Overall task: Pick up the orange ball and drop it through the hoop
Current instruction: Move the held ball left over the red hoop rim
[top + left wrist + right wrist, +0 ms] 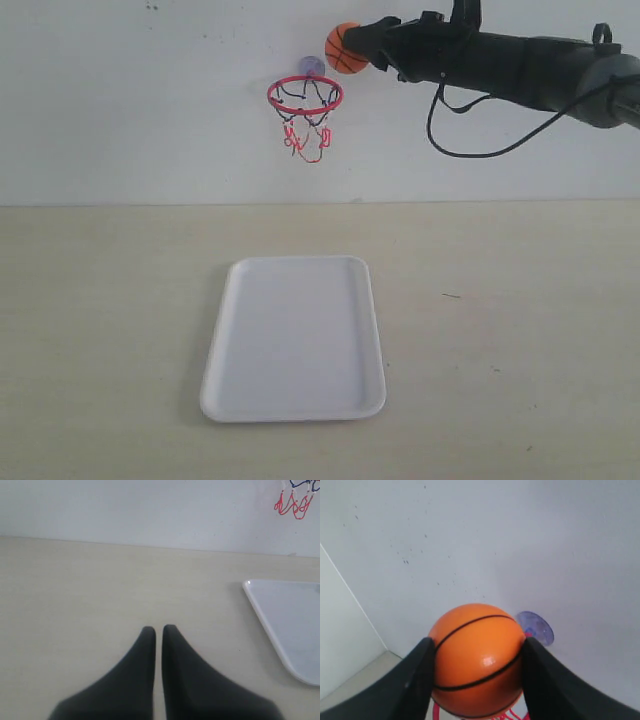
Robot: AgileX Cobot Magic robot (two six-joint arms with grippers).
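Left gripper [158, 629] is seen nearest, low over the pale wooden table [75, 590]. Its two black fingers [140, 670] are drawn together with only a hairline slit between them, and nothing is held. Off to one side of it, a corner of the white tray [292, 625] is caught in the left wrist view.

Out on the table, the tray [293, 340] is laid flat with its long side running away toward the wall, and nothing is carried on it.

Further back and high up, the right gripper [365, 48] is stretched out from the right toward the white wall [130, 100], with a black cable [470, 150] looped beneath the arm. The orange ball [345, 48] is clamped at the gripper's tip! In the right wrist view the ball [477, 660] is pinched between both dark fingers [415, 680], its black seams plainly shown, and the grip is closed firmly on it.

At the very back, the hoop [305, 110] is fixed to the wall by its clear suction cup [311, 66]. The red ring is held level, and the black-and-red net is hung below it. The ball is placed just above the ring's right edge and beside the suction cup, well above the tray. A sliver of red ring is glimpsed under the ball in the right wrist view.
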